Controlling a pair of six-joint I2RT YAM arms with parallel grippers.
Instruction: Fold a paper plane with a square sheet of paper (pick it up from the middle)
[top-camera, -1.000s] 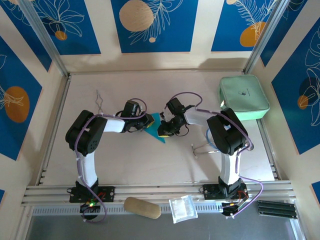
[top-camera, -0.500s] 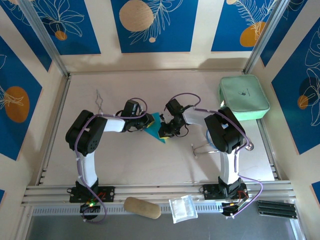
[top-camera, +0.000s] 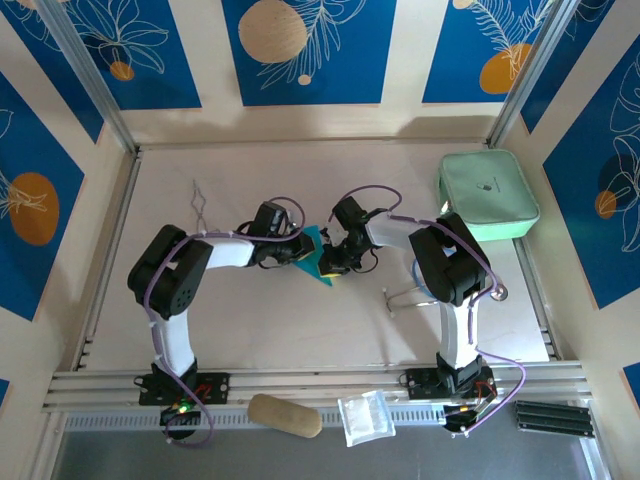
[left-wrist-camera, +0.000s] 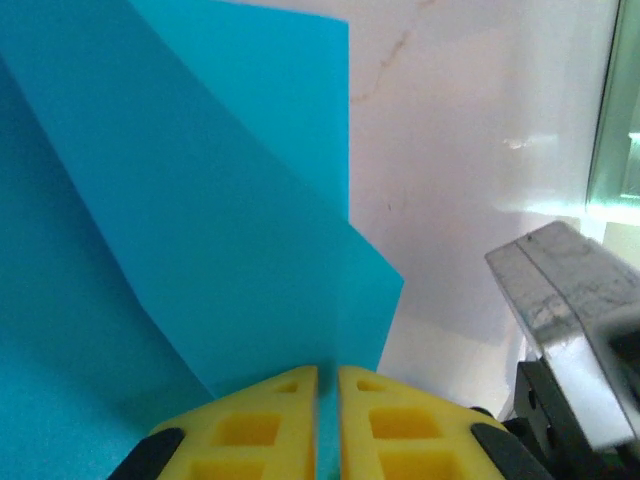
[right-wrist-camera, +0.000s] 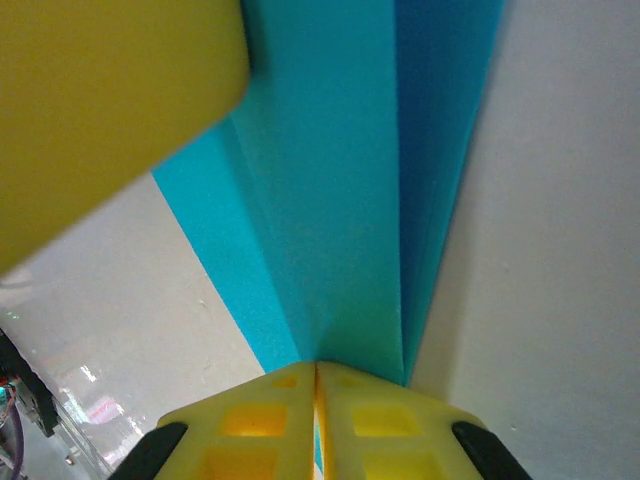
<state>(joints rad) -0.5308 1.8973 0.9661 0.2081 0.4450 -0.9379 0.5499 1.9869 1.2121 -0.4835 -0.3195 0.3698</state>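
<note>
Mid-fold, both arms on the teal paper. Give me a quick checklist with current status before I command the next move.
1. Left fingers shut on the teal paper: no, slightly open.
2. Right fingers shut on the paper's folded end: ok.
3. Creases present in the paper: ok, several folds show.
4. Clearance between the two sets of fingers: cannot tell; they sit very close together at the paper.
5. Paper lifted off the table: cannot tell.
6. Mint-green pouch away from the work, at the far right corner: ok.
</note>
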